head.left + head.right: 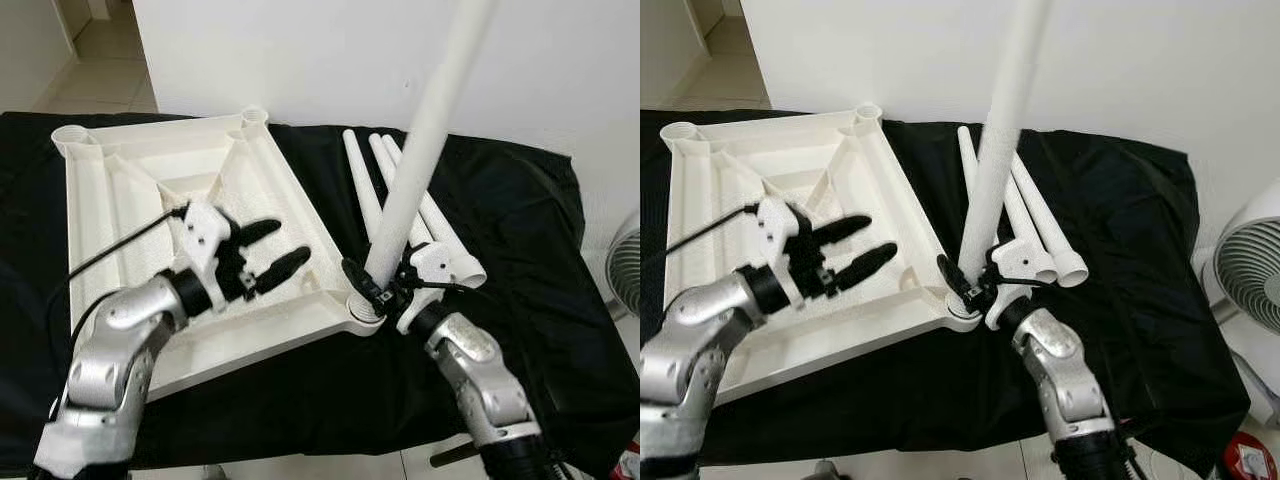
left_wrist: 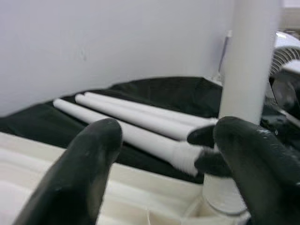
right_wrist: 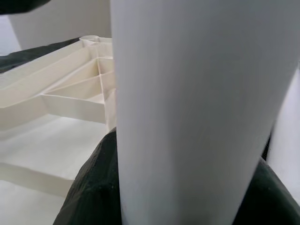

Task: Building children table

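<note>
Right gripper clamps the base of a white tubular leg, standing it nearly upright, slightly tilted, in the near corner socket of the inverted tabletop. Left gripper hovers above the tabletop's ribbed underside, fingers spread, holding nothing. Step judged: seating the first leg; next move likely needs straightening and pressing or twisting it home. Tabletop is matte cream moulded plastic. Farther back, three spare legs lie together on the black cloth over the desk.
</note>
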Robot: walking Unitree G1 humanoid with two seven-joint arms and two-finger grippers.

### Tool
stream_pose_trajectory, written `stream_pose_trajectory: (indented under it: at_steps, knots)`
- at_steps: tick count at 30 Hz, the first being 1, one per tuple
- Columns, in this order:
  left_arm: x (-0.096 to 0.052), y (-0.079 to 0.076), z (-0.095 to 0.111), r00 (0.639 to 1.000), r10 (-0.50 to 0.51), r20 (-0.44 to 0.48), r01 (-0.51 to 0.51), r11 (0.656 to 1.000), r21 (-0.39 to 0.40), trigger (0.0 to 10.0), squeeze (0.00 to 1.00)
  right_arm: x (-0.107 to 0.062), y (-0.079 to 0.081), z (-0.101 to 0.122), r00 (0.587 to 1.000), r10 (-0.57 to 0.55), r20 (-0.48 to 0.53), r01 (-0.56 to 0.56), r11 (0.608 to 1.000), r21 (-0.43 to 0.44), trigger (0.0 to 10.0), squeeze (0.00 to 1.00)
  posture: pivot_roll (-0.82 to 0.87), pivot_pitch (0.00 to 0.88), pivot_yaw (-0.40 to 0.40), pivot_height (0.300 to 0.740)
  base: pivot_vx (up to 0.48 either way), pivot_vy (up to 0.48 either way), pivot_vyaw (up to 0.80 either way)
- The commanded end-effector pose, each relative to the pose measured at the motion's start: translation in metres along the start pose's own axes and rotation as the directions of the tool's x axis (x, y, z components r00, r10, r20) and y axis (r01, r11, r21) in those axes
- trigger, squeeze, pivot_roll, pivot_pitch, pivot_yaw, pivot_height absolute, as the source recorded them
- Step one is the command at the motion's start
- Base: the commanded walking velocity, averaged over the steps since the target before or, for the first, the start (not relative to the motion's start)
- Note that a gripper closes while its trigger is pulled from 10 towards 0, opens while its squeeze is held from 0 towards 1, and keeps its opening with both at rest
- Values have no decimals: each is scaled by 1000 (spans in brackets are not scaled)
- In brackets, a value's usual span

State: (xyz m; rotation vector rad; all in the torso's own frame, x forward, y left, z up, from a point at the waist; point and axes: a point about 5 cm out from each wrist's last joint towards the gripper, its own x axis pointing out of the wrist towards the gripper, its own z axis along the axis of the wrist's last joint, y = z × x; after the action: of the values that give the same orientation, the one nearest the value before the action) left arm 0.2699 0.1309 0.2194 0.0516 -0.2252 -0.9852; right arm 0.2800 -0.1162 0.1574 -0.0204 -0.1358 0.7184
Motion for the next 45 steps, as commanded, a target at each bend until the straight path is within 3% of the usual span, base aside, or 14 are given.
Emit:
stream_pose_trajectory:
  at_steps: [1,2,3,4,10,11,15,22,25,28,45]
  knots:
    - [2,4,-1,999,46,-1,-46,998,-38,10000,1000,2,1,7,999,42,10,-42,999,-10,10000,0,64,2,-81,740,0,0,0]
    - [7,6,3,999,34,12,-34,998,-56,10000,1000,3,0,12,997,75,17,-74,997,-15,10000,0,66,1,-83,740,0,0,0]
    - [11,7,6,999,22,25,-20,997,-81,10000,722,4,0,16,995,99,24,-98,995,-20,10000,0,66,1,-83,740,0,0,0]
    - [17,8,10,1000,2,30,1,994,-112,10000,0,4,0,19,989,142,26,-141,989,-43,10000,0,67,0,-85,740,0,0,0]
    - [36,8,22,995,-93,46,101,975,-197,10000,0,7,-1,23,971,239,-10,-239,966,-95,10000,0,64,0,-84,740,0,0,0]
    - [44,8,29,987,-149,66,160,963,-217,10000,0,9,-5,24,966,258,-34,-260,959,-111,10000,0,61,0,-79,740,0,0,0]
    - [48,5,36,976,-199,87,214,950,-226,10000,0,11,-8,24,963,264,-49,-268,955,-126,10000,0,61,0,-77,740,0,0,0]
    - [46,3,43,957,-272,99,286,941,-181,10000,0,15,-16,30,971,239,-10,-238,966,-97,10000,0,59,0,-73,740,0,0,0]
    - [43,-1,41,951,-299,78,308,938,-160,10000,0,17,-20,33,978,206,30,-205,978,-38,10000,0,58,0,-73,740,0,0,0]
    - [46,-3,39,949,-310,54,315,937,-150,10000,0,20,-20,33,977,210,26,-209,977,-48,10000,0,59,0,-75,740,0,0,0]
    - [76,-11,61,919,-376,119,386,920,-71,10000,0,46,-8,21,953,289,-90,-298,948,-108,10000,0,72,0,-91,740,0,0,0]
